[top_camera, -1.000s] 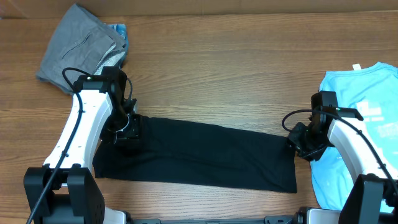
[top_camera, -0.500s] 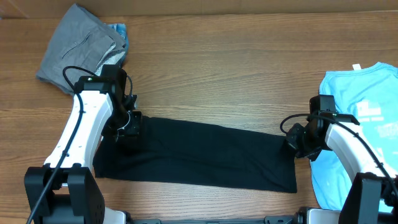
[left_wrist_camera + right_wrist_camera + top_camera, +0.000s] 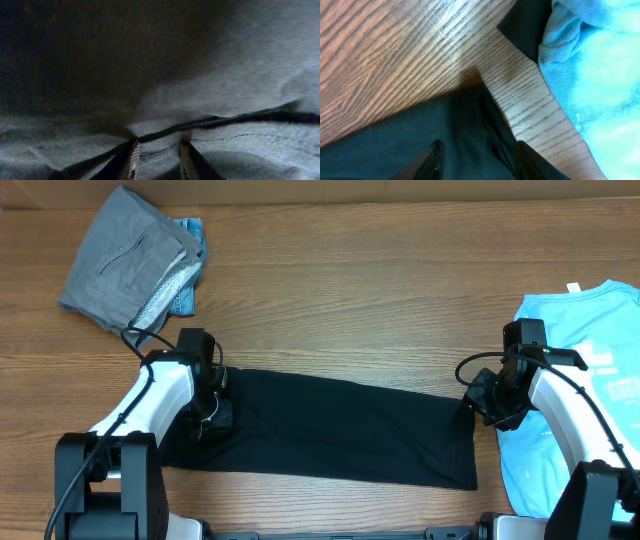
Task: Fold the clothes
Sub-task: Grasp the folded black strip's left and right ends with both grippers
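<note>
Since the left fingers (image 3: 131, 161) and right fingers (image 3: 434, 156) stand apart on the black garment (image 3: 340, 425), a shallow pinch may slip off the cloth.

The wooden table (image 3: 350, 290) carries a long black cloth (image 3: 340, 430), spread flat beneath both the left fingers (image 3: 132, 160) and the right fingers (image 3: 432, 160). A light blue shirt (image 3: 590, 380) lies just outside the right fingers. A folded grey garment (image 3: 125, 255) lies well apart from the left fingers, toward the far edge.
</note>
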Motion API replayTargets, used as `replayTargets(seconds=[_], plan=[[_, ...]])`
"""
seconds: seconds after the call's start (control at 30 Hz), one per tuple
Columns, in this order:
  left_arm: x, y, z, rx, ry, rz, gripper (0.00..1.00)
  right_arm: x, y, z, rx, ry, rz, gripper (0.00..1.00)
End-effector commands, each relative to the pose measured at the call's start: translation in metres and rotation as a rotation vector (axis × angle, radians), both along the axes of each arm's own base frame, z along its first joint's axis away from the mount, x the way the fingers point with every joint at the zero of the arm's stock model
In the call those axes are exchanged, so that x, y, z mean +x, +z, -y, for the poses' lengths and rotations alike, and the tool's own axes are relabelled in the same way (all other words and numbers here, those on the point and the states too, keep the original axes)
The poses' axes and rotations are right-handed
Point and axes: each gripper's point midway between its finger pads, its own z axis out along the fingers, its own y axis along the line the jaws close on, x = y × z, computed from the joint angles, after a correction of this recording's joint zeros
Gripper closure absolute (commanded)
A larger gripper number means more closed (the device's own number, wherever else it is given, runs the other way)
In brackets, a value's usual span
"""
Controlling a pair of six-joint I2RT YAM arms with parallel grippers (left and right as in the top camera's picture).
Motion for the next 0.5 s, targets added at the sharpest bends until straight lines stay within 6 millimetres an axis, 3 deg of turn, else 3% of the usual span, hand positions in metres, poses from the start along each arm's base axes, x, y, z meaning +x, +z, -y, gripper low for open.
replayTargets(seconds=[0.0, 0.23, 0.47], plan=[[-0.006, -0.004, -0.015, 0.078, 0.045, -0.004, 0.71, -0.007, -0.009, 0.003, -0.015, -0.004, -0.014, 0.53], [-0.004, -0.005, -0.019, 0.102, 0.057, 0.005, 0.71, -0.017, -0.032, -0.006, 0.027, 0.010, -0.006, 0.57], [-0.004, -0.005, -0.019, 0.101, 0.058, 0.007, 0.71, -0.008, -0.032, -0.014, 0.073, 0.077, 0.045, 0.74]])
